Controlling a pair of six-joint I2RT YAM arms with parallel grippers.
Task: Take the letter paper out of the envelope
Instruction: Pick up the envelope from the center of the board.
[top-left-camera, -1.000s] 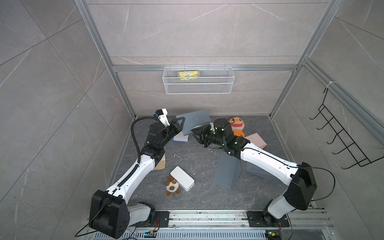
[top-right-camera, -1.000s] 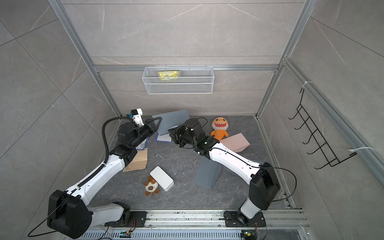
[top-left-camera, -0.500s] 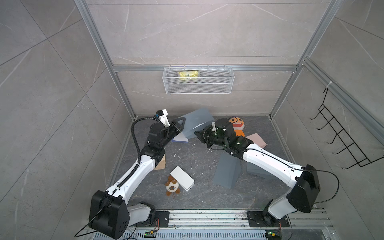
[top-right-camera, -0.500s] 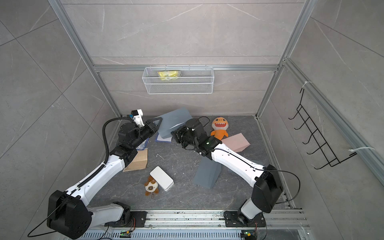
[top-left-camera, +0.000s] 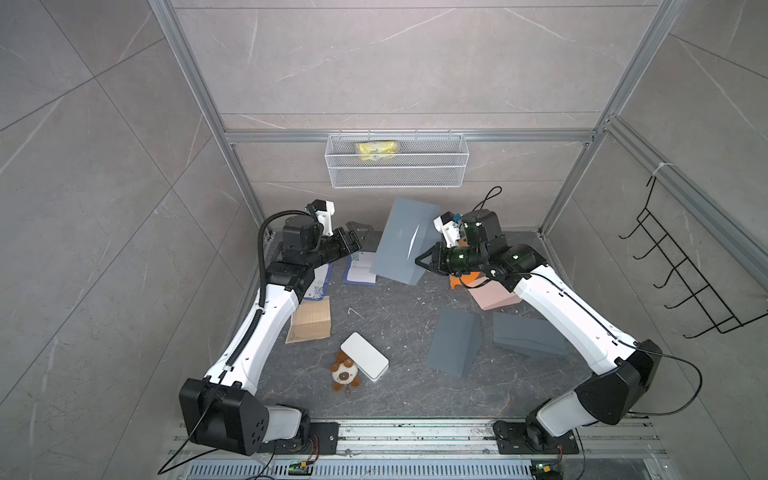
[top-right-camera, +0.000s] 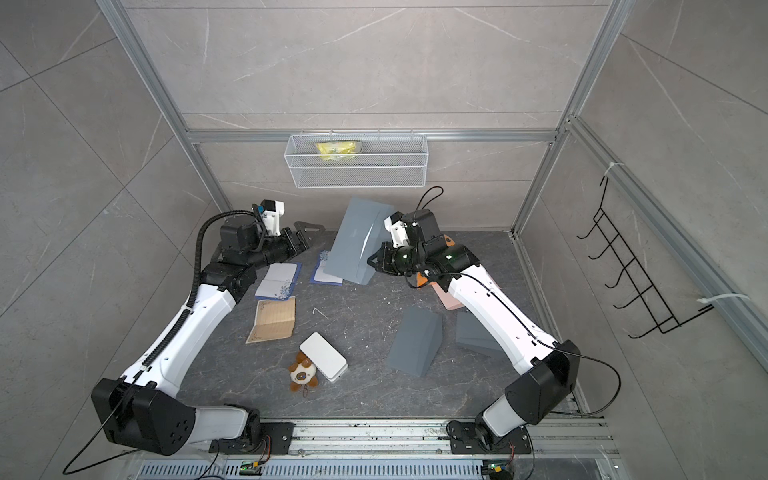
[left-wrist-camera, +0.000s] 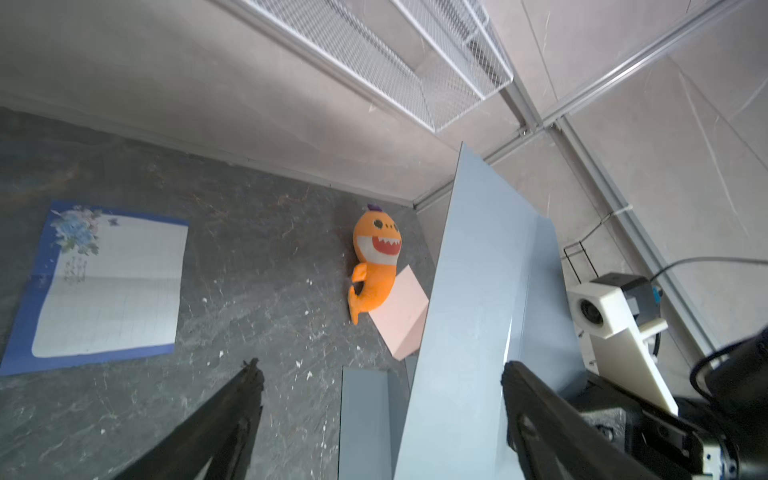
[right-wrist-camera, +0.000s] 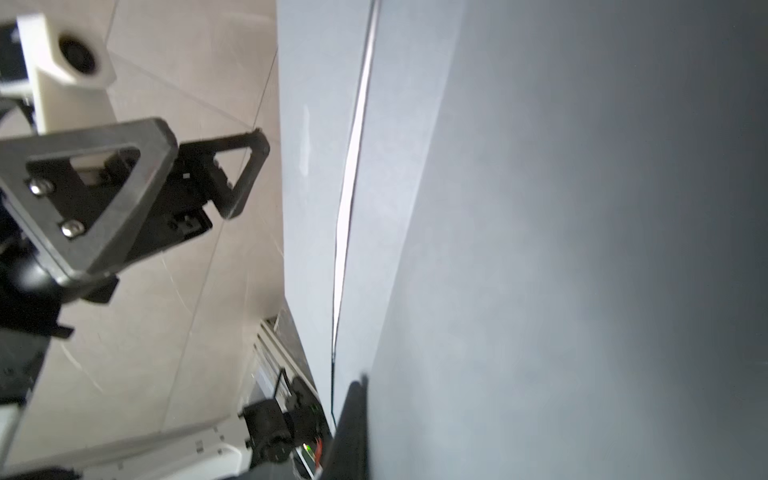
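- Clutter sits nearest: a spare envelope (top-left-camera: 455, 340) and a tan sheet (top-left-camera: 311, 326) lie flat on the table (top-left-camera: 399, 316), well apart from the work, and need no touching.
- Farther in, a blue sheet (top-left-camera: 360, 270) lies open on the table, just beside the low corner of the lifted envelope (top-left-camera: 401, 241). Any pull should rise clear of it.
- Right gripper (top-left-camera: 419, 264) is clamped on the envelope's right edge and holds it tilted up off the table. It serves best as a firm, unmoving anchor.
- Left gripper (top-left-camera: 358, 236) has its jaws spread wide and empty, near the envelope's other edge but apart from it.
- Letter paper is probably inside: the right wrist view shows a thin white line (right-wrist-camera: 349, 166) in the envelope's slit, though I cannot be sure it is paper. The left jaws should line up with that slit, pinch only the white edge, not the flap, and draw across the envelope's width.
- Farthest, the basket (top-left-camera: 397, 166) and back wall are close, so pull toward the table's middle.
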